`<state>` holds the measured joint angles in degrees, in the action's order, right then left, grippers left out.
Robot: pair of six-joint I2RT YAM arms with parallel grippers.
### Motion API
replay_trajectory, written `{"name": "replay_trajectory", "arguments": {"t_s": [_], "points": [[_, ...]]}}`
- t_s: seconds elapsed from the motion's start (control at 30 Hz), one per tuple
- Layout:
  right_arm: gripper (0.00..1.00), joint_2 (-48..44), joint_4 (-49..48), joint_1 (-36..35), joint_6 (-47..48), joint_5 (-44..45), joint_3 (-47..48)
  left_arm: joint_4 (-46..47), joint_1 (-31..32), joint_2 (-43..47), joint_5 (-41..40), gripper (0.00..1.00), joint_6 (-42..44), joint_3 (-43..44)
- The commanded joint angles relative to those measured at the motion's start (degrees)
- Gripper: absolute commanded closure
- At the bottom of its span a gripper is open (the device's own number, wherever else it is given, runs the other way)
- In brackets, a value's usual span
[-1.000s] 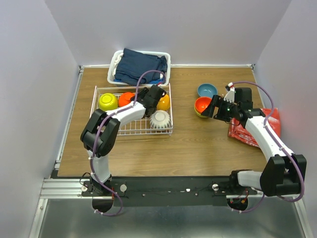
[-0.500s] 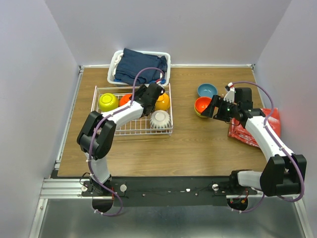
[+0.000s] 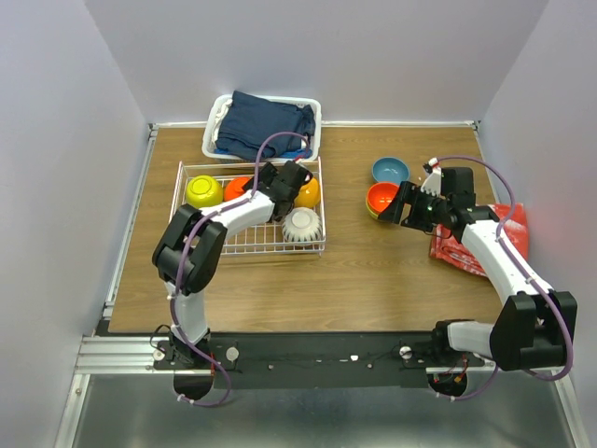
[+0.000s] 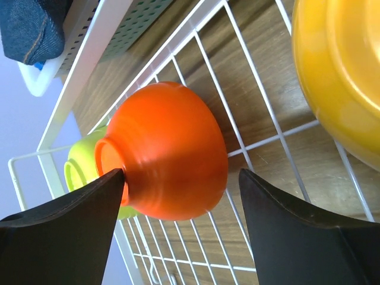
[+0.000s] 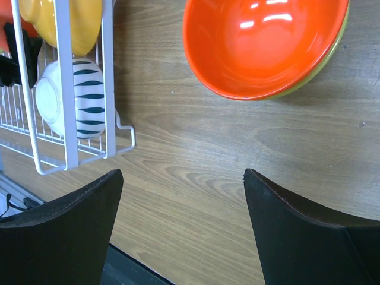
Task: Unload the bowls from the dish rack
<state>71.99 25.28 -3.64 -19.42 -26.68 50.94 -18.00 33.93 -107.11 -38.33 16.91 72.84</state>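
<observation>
- The step in hand is judged to be the grasp of the red-orange bowl point(image 4: 169, 157) in the rack point(image 3: 266, 241), which lies toward the far-left corner of the tabletop point(image 3: 354, 280).
- The left end effector point(image 4: 181, 177) is held with its fingers apart, one on each side of that bowl. One finger point(image 4: 71, 219) appears to touch the bowl's foot, while a gap is seen at the other.
- The bowl is glossy and smooth and appears to lie on its side, its foot ring turned toward the lime bowl point(image 4: 80, 172) just behind it. A yellow bowl point(image 4: 338, 71) lies near on the other side.
- Next, the fingers would need to be closed on the bowl and the bowl lifted over the low wire wall. A slip off the curved, shiny surface is judged possible.
- A white bowl point(image 3: 301, 224) with dark-lined ribs is also left in the rack, on the side toward the near edge.
- Toward the right edge, a blue bowl point(image 3: 390, 170) and a nested pair point(image 5: 264, 47), red-orange inside lime, are already set on the tabletop.
- The right end effector point(image 5: 183, 173) is held apart and empty above bare wood, just beside the nested pair.
</observation>
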Motion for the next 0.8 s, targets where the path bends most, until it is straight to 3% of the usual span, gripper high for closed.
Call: {"name": "replay_trajectory", "arguments": {"t_s": [0.0, 0.77], "points": [[0.1, -0.71, -0.76, 0.04, 0.26, -1.1, -0.31, -0.54, -0.01, -3.62, 0.54, 0.14, -1.35, 0.99], [0.1, -0.18, -0.93, 0.04, 0.44, -0.75, -0.58, 1.83, -0.53, -7.59, -10.71, 0.15, -0.38, 3.89]]}}
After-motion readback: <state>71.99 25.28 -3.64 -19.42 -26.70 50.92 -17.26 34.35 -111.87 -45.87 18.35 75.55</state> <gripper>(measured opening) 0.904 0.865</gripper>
